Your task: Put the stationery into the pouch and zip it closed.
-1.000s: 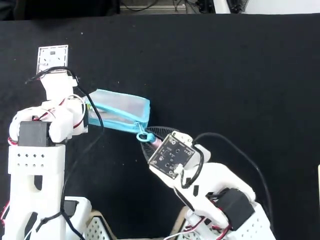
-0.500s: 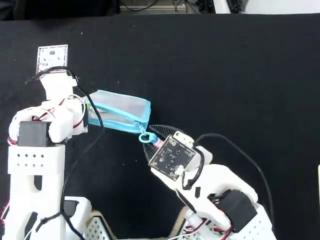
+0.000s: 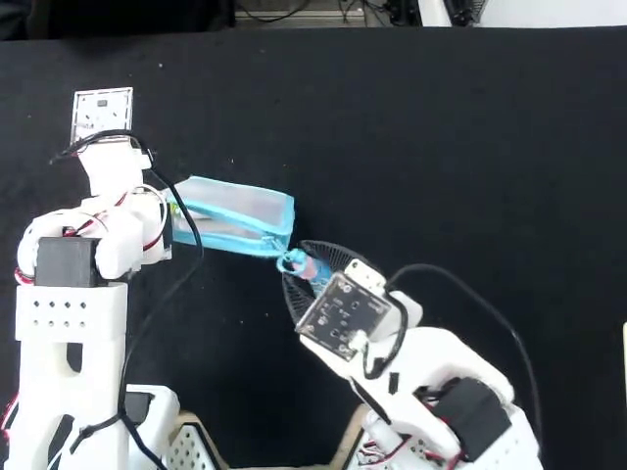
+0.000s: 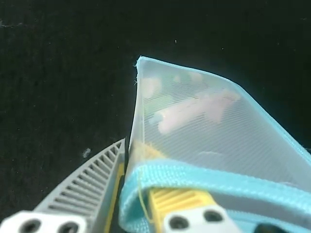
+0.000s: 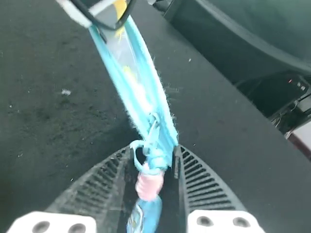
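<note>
High view, change: the right pincer has edged slightly away from the pouch over the last second, and its wrist has rolled. The ring of the zip pull lay round and flat before. It now sits tight against the pouch corner. The pouch and the left pincer have hardly stirred.
High view, meaning: the pull has probably gained slack rather than tension, so the zip is likely not being drawn at this instant. Whether it is fully shut I cannot tell.
High view, place: the pouch lies between the two arms over the black surface, one end at the left pincer and the pull end at the right one.
High view, materials: a pale see-through panel, bright blue woven edging and a matte, cloth-like surface.
Left wrist view, grip: the left pincer is clenched on the pouch's end, with the blue tape nipped between its jaws.
Left wrist view, materials: fine striped mesh drawn taut into a wedge. The stationery sits inside as soft pinkish shapes.
Right wrist view, grip: the right pincer is released, its ribbed black jaws parted. The ring and a pink bead lie between them, touched by neither as far as I can see.
Right wrist view, shapes: the pouch runs edge-on as a thin blue band, fuzzy along the tape, up to the left pincer.
</note>
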Controlling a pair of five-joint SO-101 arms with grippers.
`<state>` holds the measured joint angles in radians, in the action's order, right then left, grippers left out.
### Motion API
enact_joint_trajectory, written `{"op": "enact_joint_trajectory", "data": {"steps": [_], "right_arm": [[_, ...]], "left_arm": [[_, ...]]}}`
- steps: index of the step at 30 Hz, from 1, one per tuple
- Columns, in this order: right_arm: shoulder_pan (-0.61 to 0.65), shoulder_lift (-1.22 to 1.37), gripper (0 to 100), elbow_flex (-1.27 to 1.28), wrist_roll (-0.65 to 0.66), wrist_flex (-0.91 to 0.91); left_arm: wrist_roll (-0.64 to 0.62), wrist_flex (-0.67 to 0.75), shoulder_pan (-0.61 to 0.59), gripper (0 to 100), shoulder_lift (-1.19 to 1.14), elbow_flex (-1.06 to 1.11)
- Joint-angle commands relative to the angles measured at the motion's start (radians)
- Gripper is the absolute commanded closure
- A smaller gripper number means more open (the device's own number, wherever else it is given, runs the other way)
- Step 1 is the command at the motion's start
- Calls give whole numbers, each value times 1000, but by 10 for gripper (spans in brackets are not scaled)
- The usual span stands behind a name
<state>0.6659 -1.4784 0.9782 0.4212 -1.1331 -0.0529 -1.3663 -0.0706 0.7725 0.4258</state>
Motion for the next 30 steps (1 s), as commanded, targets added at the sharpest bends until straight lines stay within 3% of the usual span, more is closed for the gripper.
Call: {"op": "enact_joint_trajectory", "data": {"steps": [1,14,18,22,27,30], "right_arm": [[9,1,873,28,6,51],[11,1,869,33,6,-15],[11,1,802,71,-23,-26],[9,1,783,177,-137,97],[6,1,783,282,-212,315],[3,-1,784,275,-221,347]], "left_arm": [[9,0,-5,970,3,-73],[9,0,-5,970,3,-73],[11,0,-7,970,3,-71],[11,0,-7,970,3,-71],[11,-2,-7,970,3,-71],[11,-2,-13,970,3,-71]]}}
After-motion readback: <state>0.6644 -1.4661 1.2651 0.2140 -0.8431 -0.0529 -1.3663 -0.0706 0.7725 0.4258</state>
